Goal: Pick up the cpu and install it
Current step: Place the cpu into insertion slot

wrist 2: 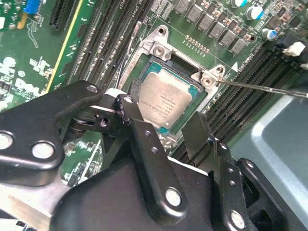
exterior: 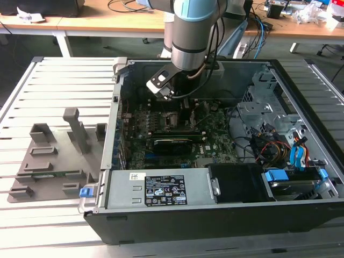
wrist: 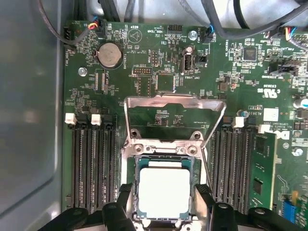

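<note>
Cpu [wrist: 164, 191] in socket [wrist: 163, 147] on mobo [wrist: 159, 82] inside PC case [exterior: 215, 228], RAM slots [wrist: 91, 168] both sides.

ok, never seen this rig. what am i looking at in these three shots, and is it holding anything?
One robot arm with a gripper works inside an open computer case that lies on a slatted metal table. The exterior view comes from a camera off the arm and takes in the whole scene. A grey tray of part holders lies beside the case, on the exterior view's left. Both wrist views come from cameras riding on the arm and look at the green motherboard. There the gripper straddles the cpu, the silver-topped square chip. The chip lies in its socket, with the metal retaining frame tilted up and open. Whether the gripper is clamping the chip or sits loose around it, the pictures don't settle.
</note>
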Motion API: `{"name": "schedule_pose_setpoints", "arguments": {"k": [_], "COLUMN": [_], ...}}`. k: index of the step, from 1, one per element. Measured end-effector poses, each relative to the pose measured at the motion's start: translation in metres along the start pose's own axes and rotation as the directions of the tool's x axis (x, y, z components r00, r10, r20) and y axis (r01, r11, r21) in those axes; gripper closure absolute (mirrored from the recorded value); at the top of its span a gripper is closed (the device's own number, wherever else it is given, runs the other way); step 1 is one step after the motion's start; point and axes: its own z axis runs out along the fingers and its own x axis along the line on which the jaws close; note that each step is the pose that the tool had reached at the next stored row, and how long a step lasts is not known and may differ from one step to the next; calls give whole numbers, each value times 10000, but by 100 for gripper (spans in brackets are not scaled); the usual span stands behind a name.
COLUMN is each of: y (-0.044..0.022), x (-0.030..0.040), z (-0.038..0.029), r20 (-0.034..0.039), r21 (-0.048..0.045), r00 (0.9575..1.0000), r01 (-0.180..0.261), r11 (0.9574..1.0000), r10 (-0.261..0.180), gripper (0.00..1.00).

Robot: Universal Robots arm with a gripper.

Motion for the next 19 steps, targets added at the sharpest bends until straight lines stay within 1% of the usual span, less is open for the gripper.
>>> {"name": "schedule_pose_setpoints", "arguments": {"k": [2, 5, 6, 7, 8, 10, 13, 15, 17, 18, 19], "y": [-1, -4, -4, -4, -5, -5, -6, -7, -8, -9, -10], "x": [0, 10, 10, 10, 10, 10, -10, -24, -41, -46, -52], "z": [-50, -196, -210, -219, -237, -264, -299, -309, -338, -355, -402], "r20": [0, 2, 3, 4, 3, 3, 10, 11, 11, 11, 11], "r21": [0, 0, 0, 0, 0, 0, 0, 0, 1, 0, 0], "r00": [10000, 10000, 10000, 10000, 10000, 10000, 10000, 10000, 10000, 10000, 10000], "r01": [0, 0, 1, 0, 0, -1, 0, 0, -1, 0, -2], "r11": [10000, 10000, 10000, 10000, 10000, 10000, 10000, 10000, 10000, 10000, 10000], "r10": [0, 0, -1, 0, 0, 1, 0, 0, 1, 0, 2], "gripper": [38, 39, 46, 58, 64, 89, 89, 89, 89, 89, 89]}}
